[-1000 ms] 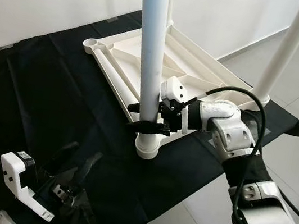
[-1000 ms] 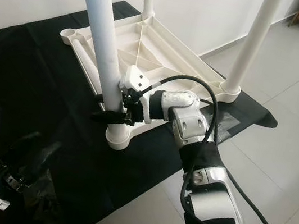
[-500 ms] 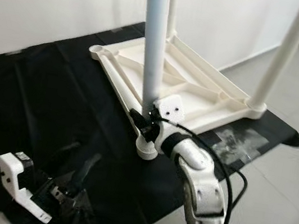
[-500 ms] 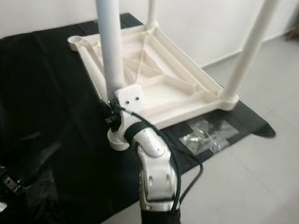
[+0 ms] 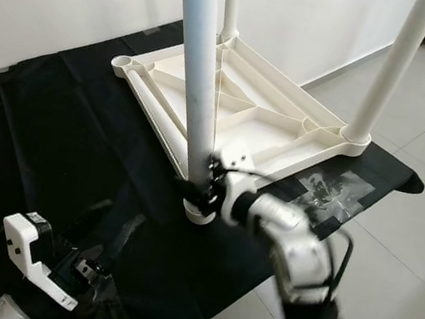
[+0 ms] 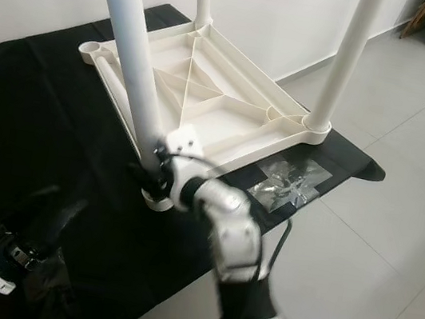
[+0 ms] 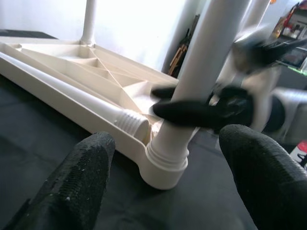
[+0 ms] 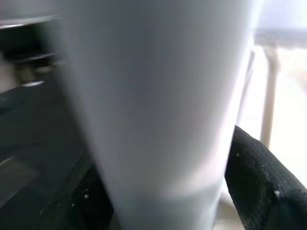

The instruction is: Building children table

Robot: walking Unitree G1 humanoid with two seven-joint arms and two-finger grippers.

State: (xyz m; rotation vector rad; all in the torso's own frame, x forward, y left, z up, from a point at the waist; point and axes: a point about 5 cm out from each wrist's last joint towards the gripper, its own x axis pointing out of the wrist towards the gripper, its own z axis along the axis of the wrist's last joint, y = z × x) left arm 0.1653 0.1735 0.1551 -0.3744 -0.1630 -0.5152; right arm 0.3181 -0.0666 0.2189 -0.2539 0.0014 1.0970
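Head views: the right gripper (image 5: 207, 184) is clamped around the near white table leg (image 5: 194, 84), just above its corner socket on the upturned tabletop (image 5: 259, 122), which lies beyond it on a black cloth (image 5: 56, 127).

Left wrist view: the left gripper (image 7: 165, 191), spread wide and empty, faces that socket.

Right wrist view: the leg sits between both fingers (image 8: 261, 182).
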